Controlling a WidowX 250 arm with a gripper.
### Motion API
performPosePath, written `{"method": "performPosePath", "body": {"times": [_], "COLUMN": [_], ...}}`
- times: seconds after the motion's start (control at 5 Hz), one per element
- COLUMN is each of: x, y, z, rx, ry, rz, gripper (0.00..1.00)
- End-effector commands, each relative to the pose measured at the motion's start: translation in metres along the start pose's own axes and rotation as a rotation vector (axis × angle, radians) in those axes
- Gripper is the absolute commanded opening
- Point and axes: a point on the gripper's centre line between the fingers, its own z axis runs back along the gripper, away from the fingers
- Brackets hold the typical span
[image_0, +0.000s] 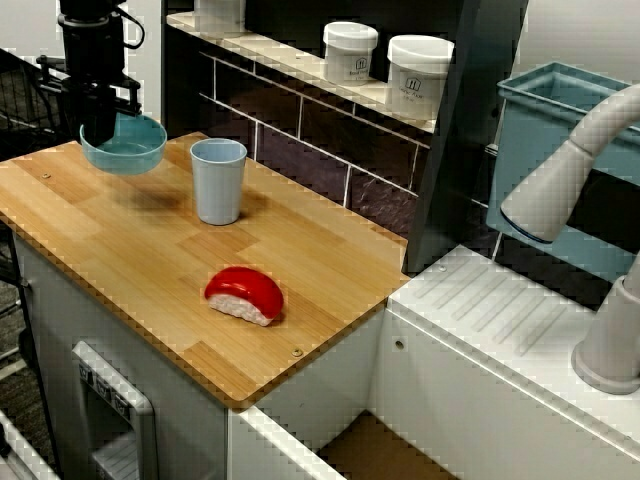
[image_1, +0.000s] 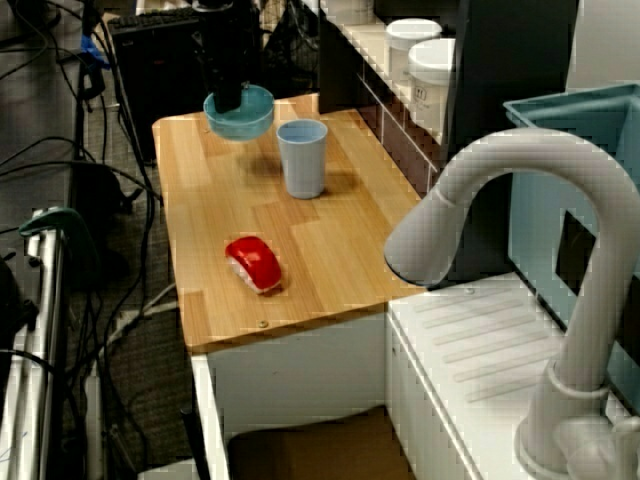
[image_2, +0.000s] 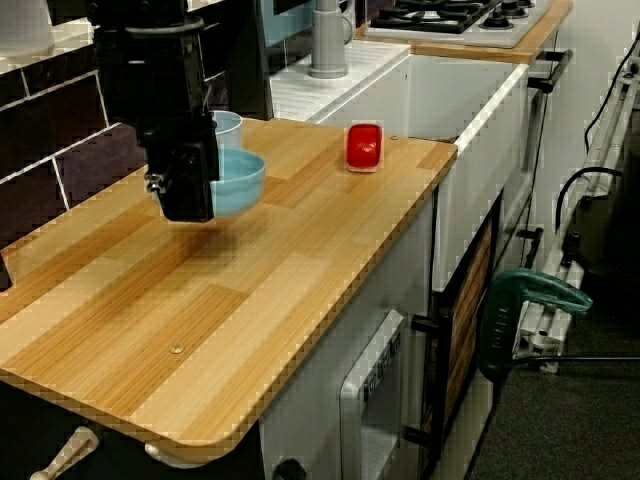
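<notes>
Gripper (image_0: 98, 125): black, pinching the far rim of a blue bowl (image_0: 128, 147).
Bowl: at the counter's (image_0: 120, 250) far left corner, apparently raised just off the wood, with its shadow beneath.
Cup (image_0: 218, 180): pale blue, upright, just beside the bowl.
Red-and-white sushi piece (image_0: 244, 294): near the front edge, well apart.

— What's around the bench?
— From the side view I see a wooden counter (image_0: 330, 262) with a dark tiled wall (image_0: 300, 150) behind it and a shelf (image_0: 290, 56) above.
— And beyond?
— A white sink unit (image_0: 500, 312), a grey faucet (image_0: 570, 172) and a grey floor (image_2: 580, 432).
</notes>
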Motion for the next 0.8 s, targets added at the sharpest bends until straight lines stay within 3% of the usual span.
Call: {"method": "performPosePath", "body": {"times": [0.0,0.2,0.4,0.6], "x": [-0.005,-0.0089,-0.0105,-0.0114], "y": [-0.0003,-0.001,-0.0026,-0.0026], "z": [-0.0121,-0.0157,-0.0197,-0.0167], "rx": [0.043,0.046,0.052,0.045], "ry": [0.004,0.017,0.031,0.035], "rz": [0.005,0.009,0.009,0.007], "gripper": [0.0,0.01,0.34,1.0]}}
